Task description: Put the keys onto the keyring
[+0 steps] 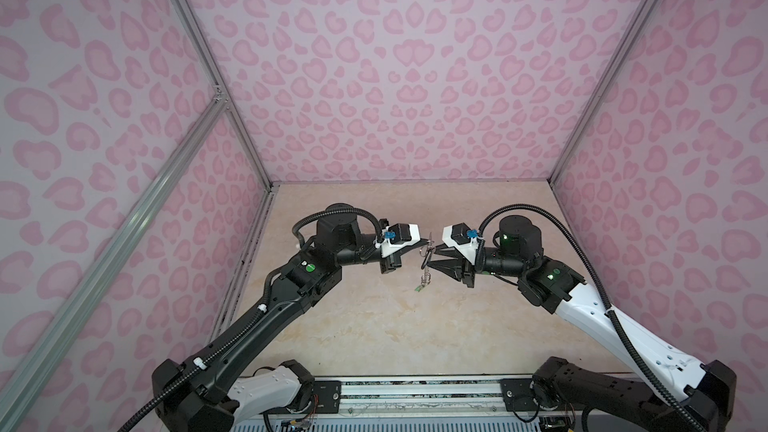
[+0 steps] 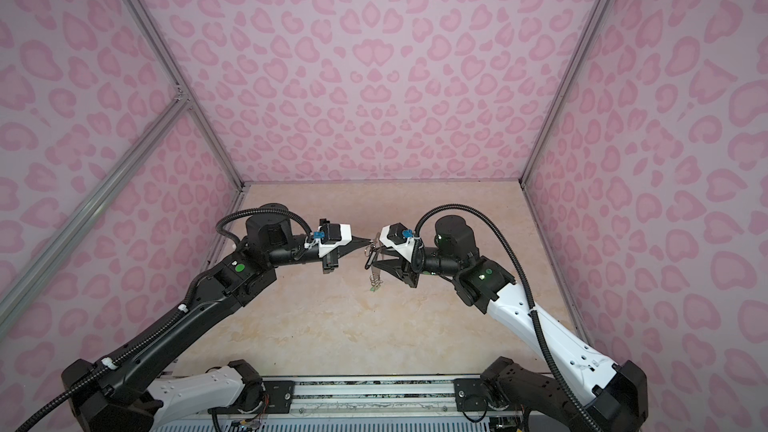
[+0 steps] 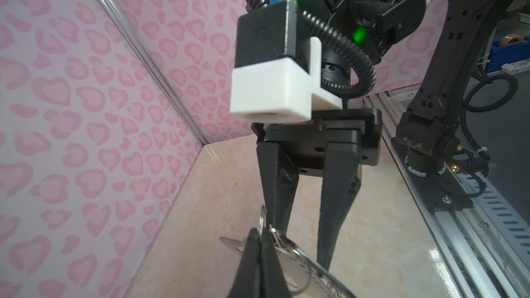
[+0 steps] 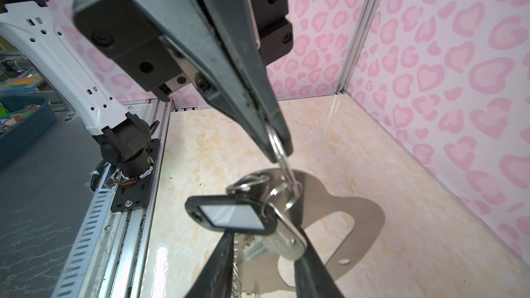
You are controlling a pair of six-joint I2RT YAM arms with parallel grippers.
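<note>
Keyring plate (image 4: 358, 204): brushed grey metal, satin sheen. Split ring (image 4: 276, 144): shiny metal wire. Key (image 4: 289, 242): bright smooth metal. Tag (image 4: 229, 215): glossy black plastic, clear window. Table (image 4: 372, 153) looks glossy, marble-patterned. Walls (image 1: 374, 56): matt pink print. Rails (image 4: 134, 225): dull scuffed aluminium. Arm shell (image 4: 71, 61): smooth white plastic.

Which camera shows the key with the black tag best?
The right wrist view: the black-tagged key sits close and sharp. Both top views show at most a tiny dark shape; in the left wrist view I cannot make it out.
</note>
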